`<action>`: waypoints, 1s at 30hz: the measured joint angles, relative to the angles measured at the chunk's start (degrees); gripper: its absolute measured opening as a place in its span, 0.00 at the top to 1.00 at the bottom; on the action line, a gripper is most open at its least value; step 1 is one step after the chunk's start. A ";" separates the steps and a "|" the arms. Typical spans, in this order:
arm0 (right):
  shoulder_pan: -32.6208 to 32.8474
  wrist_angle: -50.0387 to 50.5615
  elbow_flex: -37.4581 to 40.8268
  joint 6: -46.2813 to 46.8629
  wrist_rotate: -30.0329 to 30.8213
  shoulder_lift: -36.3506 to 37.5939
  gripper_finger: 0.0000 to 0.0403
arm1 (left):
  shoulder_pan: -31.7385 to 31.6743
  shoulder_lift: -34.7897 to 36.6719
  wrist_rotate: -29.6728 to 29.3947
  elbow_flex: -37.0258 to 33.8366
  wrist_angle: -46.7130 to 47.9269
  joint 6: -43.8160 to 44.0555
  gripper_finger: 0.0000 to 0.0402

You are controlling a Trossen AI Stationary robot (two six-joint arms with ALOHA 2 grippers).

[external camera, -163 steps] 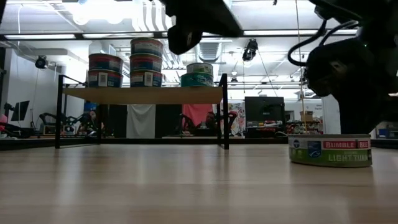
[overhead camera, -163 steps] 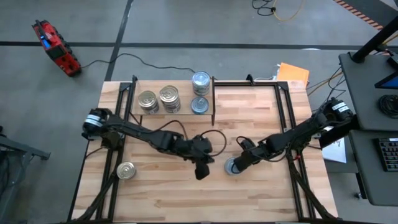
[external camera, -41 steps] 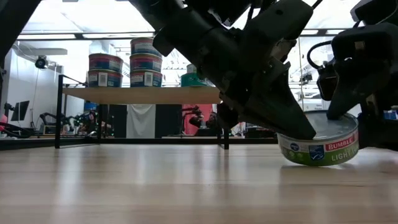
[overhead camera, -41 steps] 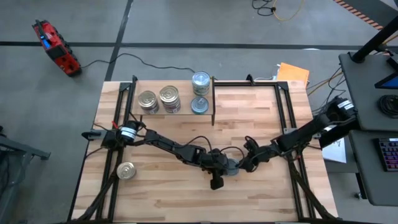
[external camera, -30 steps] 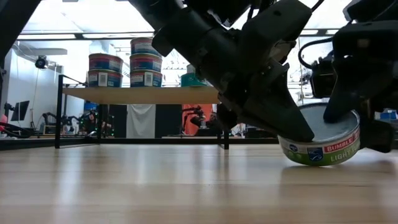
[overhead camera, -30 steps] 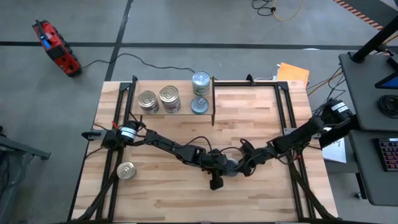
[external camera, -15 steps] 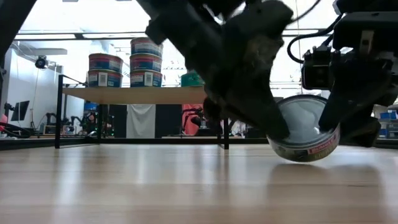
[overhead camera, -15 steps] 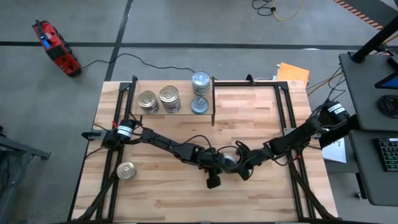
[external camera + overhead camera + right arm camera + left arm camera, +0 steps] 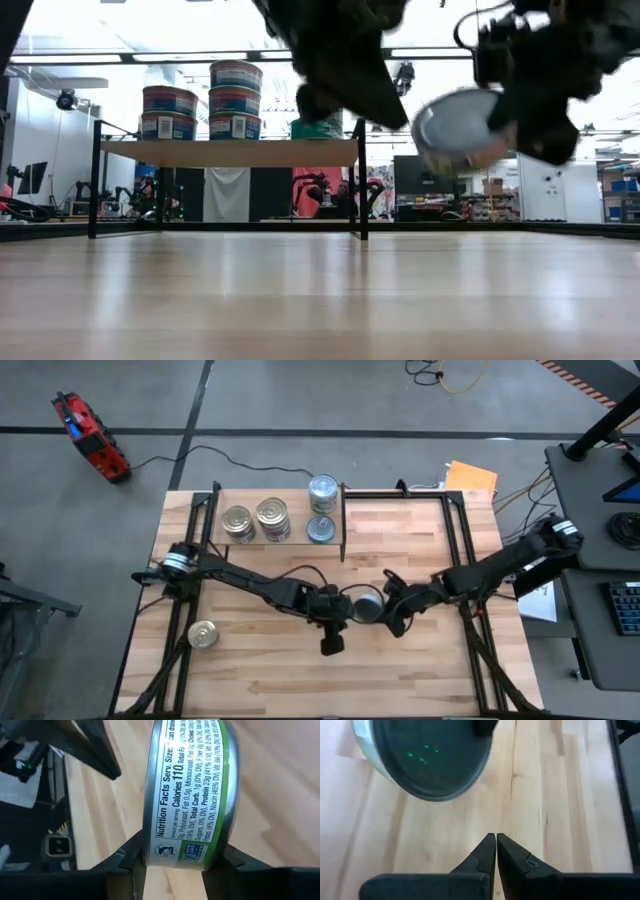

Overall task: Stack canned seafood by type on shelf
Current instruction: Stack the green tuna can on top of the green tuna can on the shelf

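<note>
The right end effector (image 9: 175, 865) grasps a tuna tin (image 9: 192, 790) by its rigid, probably slick rim, clear of the counter (image 9: 420, 670); the left end effector (image 9: 496, 842) is clenched empty.

In the low view the lifted tin (image 9: 458, 125) is motion-blurred, so its label cannot be read, and both arms run off the top edge. In the left wrist view the tin (image 9: 427, 757) is cut by the top edge. In the right wrist view the tin (image 9: 192, 790) sits between the right end effector (image 9: 175, 857)'s fingertips. Shelf (image 9: 275, 540) labels are too small to read from above.
</note>
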State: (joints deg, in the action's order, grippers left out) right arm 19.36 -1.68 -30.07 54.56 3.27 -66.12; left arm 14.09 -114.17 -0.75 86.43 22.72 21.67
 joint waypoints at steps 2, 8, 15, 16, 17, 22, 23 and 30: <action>-1.38 4.36 -2.64 -1.73 -0.02 2.73 0.67 | 0.02 2.24 -0.44 0.00 0.97 -0.04 1.00; -7.23 11.50 -10.16 -6.74 -0.07 9.46 0.67 | 0.11 9.49 -3.45 0.11 1.89 1.00 1.00; -19.98 11.48 -16.39 -5.07 -5.52 11.16 0.67 | 0.13 17.37 -10.53 0.66 2.12 3.29 1.00; -22.29 10.98 -17.20 -4.52 -7.97 10.50 0.67 | 0.13 18.49 -11.58 1.05 2.15 3.11 1.00; -24.74 9.72 -18.01 -4.19 -10.91 9.78 0.67 | 0.13 19.49 -12.56 1.65 2.30 2.69 1.00; -35.17 8.25 -24.76 -3.53 -23.96 5.04 0.67 | 0.13 24.36 -20.49 5.52 3.72 -0.85 1.00; -36.76 8.68 -26.25 -3.56 -25.87 4.06 0.67 | 0.13 25.14 -22.72 6.37 4.97 -1.37 1.00; -45.75 8.43 -37.85 -2.62 -38.52 -5.64 0.67 | 0.10 28.31 -38.99 11.36 15.48 -6.85 1.00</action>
State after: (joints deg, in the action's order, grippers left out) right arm -26.39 6.75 -67.92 51.94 -35.26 -71.76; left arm 14.18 -85.86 -39.74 97.80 38.19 14.82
